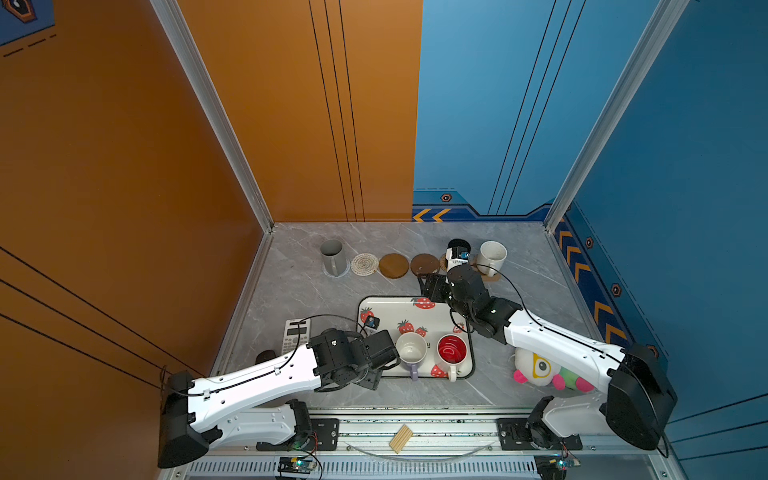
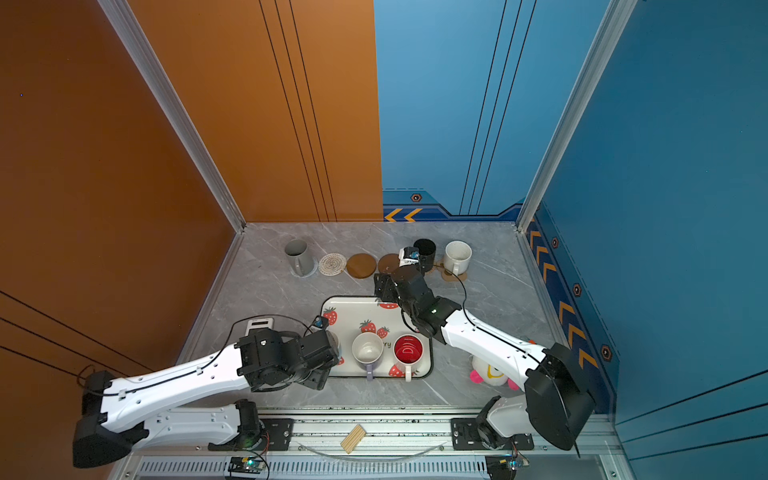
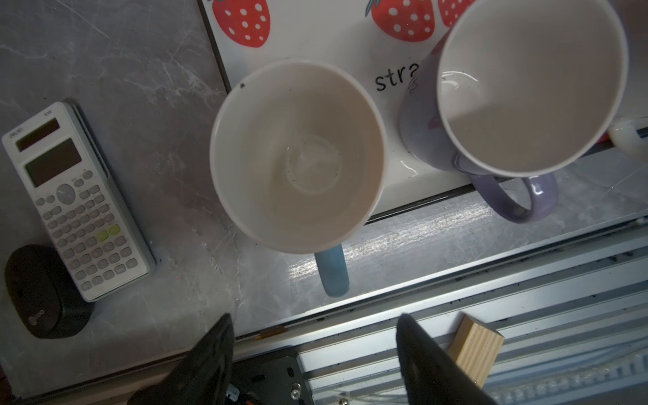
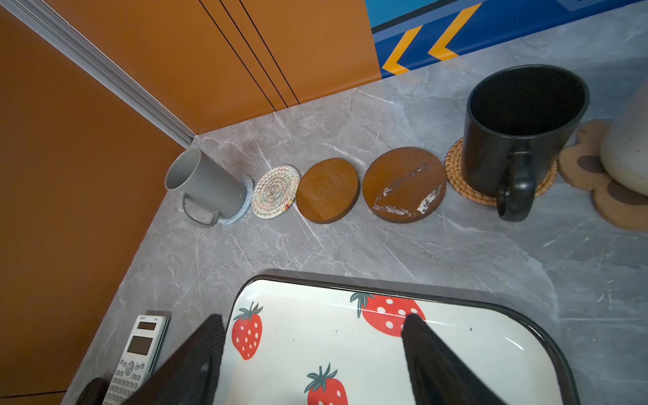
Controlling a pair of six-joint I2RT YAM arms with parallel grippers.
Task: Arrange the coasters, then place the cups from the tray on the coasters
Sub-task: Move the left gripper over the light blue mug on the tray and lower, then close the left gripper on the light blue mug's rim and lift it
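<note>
Cup-placing step, about half done — left gripper [image 3: 315, 319] hangs over the blue-handled cup [image 3: 298, 157] at the tray's [image 3: 315, 42] near-left corner, jaws wide, empty; right gripper [image 4: 314, 317] also wide, empty, over the tray's far edge — next likely: descend, pinch the rim, carry to the free cream coaster [image 4: 275, 192].

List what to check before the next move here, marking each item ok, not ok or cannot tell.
1. Left end effector open and empty: ok.
2. Blue-handled cup upright: ok.
3. That cup's base fully on the tray: cannot tell.
4. Cream coaster, plain wooden coaster and scuffed wooden coaster free: ok.
5. Right end effector open and empty: ok.
</note>
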